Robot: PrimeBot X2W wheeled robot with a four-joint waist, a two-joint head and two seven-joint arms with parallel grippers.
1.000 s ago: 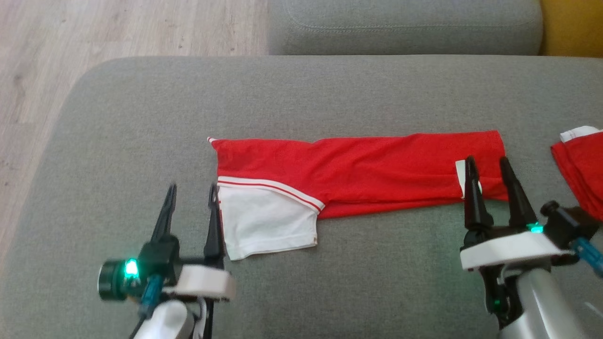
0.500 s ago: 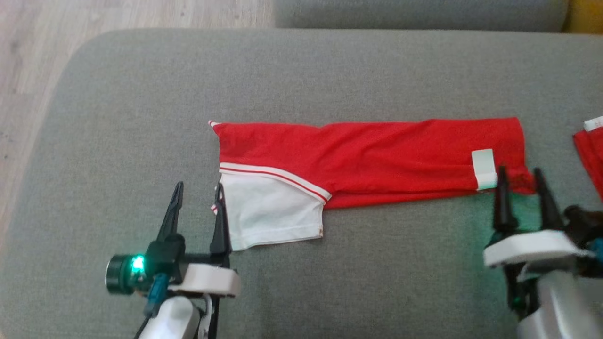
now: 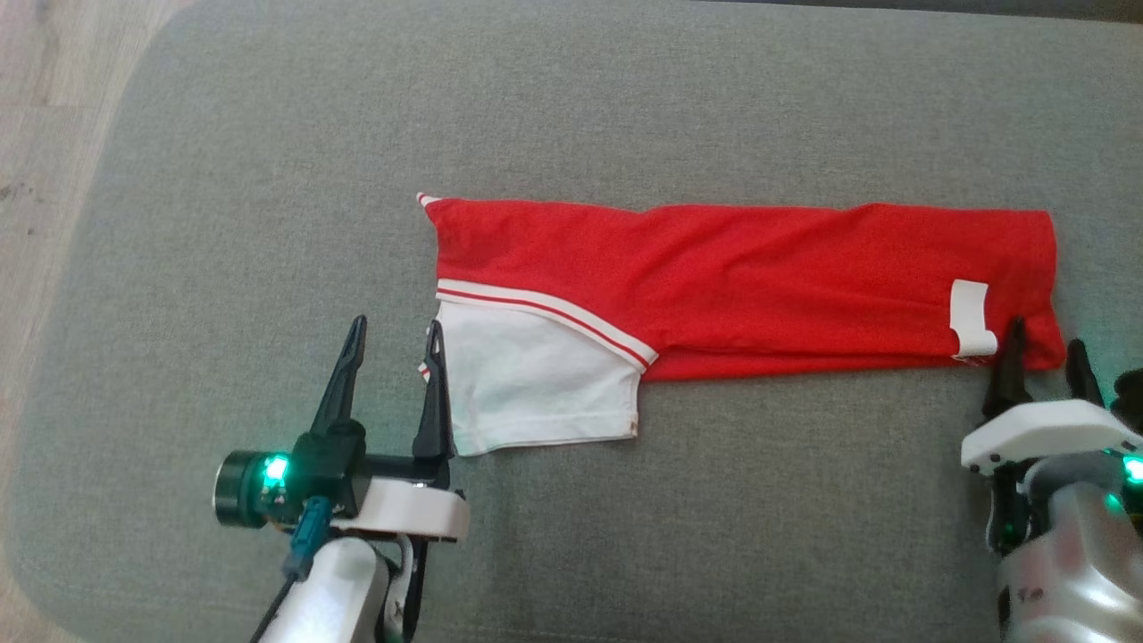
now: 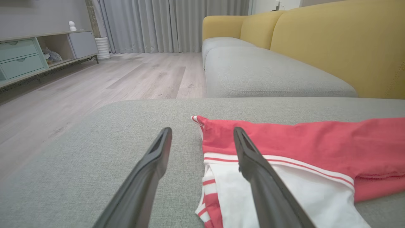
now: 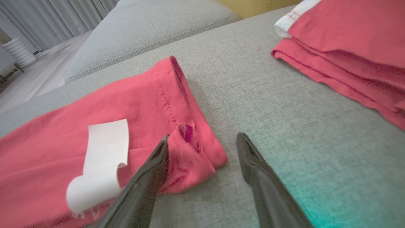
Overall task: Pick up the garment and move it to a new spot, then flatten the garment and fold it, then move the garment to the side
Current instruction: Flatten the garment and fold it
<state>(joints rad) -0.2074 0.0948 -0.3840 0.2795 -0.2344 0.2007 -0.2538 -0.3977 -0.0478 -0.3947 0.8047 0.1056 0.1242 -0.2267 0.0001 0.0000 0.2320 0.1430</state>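
Closest to the camera, the left gripper (image 3: 396,323) stands with its two dark fingers spread wide, holding nothing. One finger lies over the bare grey cushion (image 3: 625,536). The other lies along the left edge of the white sleeve (image 3: 536,384).

At the lower right, the right gripper (image 3: 1046,333) is also spread wide and empty. Its fingers point at the near right corner of the garment. In the right wrist view one finger overlaps that hem corner and the other is over bare cushion; whether the finger touches the cloth cannot be told.

The garment (image 3: 759,277) is a red shirt folded into a long band. It lies flat across the middle of the cushion, running left to right between the two grippers. A white stripe with a thin red line edges the sleeve, and a curled white label (image 3: 969,313) sits near the right end.

Further right, apart from it, lies a second red garment (image 5: 348,47) with a white edge.

Beyond the cushion are another grey seat (image 4: 272,72) with a yellow backrest (image 4: 332,47), a pale wooden floor (image 4: 110,82) and grey curtains (image 4: 171,25).

Against the far wall stands a low sideboard (image 4: 22,57) with pale green drawers. Its open compartment (image 4: 53,50) holds small items too blurred to name.
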